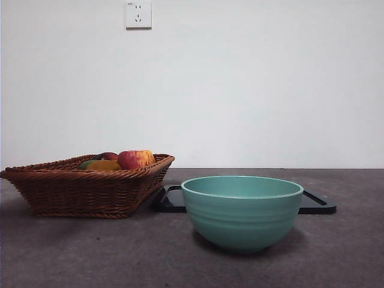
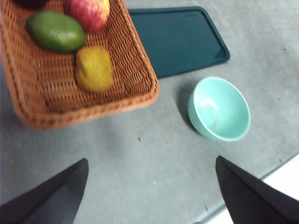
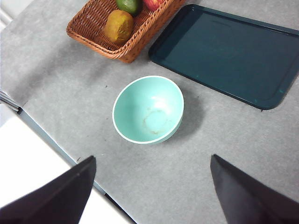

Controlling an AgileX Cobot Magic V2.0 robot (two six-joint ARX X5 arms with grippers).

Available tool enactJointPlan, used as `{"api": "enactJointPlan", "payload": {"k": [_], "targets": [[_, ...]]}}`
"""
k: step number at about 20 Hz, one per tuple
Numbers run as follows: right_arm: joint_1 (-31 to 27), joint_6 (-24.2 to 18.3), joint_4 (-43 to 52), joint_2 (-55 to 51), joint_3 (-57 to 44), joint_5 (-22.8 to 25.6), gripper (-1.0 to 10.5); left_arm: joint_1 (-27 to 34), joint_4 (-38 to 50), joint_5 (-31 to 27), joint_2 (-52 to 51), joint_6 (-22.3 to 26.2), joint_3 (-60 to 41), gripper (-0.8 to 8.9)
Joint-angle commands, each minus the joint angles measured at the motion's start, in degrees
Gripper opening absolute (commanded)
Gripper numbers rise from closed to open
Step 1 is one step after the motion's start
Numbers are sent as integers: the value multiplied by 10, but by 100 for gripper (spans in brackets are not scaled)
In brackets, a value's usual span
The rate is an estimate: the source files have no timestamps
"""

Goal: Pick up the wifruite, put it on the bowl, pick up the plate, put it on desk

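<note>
The wifruite (image 2: 94, 68) lies in the basket (image 2: 140, 88). The bowl (image 1: 242, 211) stands on the worktop (image 1: 90, 252), beside the tray (image 3: 224, 53). Both grippers' jaws are wide apart, holding nothing.

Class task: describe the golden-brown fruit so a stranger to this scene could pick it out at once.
Find the brown wicker basket beside the dark tray on the grey desk. Four fruits show clearly inside it. The wifruite is the small, dull golden-brown oval, lying next to a green fruit and a red-yellow apple.
</note>
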Motion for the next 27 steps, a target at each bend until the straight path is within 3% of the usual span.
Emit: {"api": "enactJointPlan", "payload": {"k": [1,7,16,27], "targets": [[2,3,5,3,11,-1,392,-21,38,-16,43,-18,27,437],[3,8,5,3,11,-1,392,-85,125,-122,176,-33,57,437],[2,9,5,3,11,-1,392,-144,252,-231,365,-42,61,436],[2,10,7,3,11,-1,392,-147,337,-260,500,-42,61,436]]}}
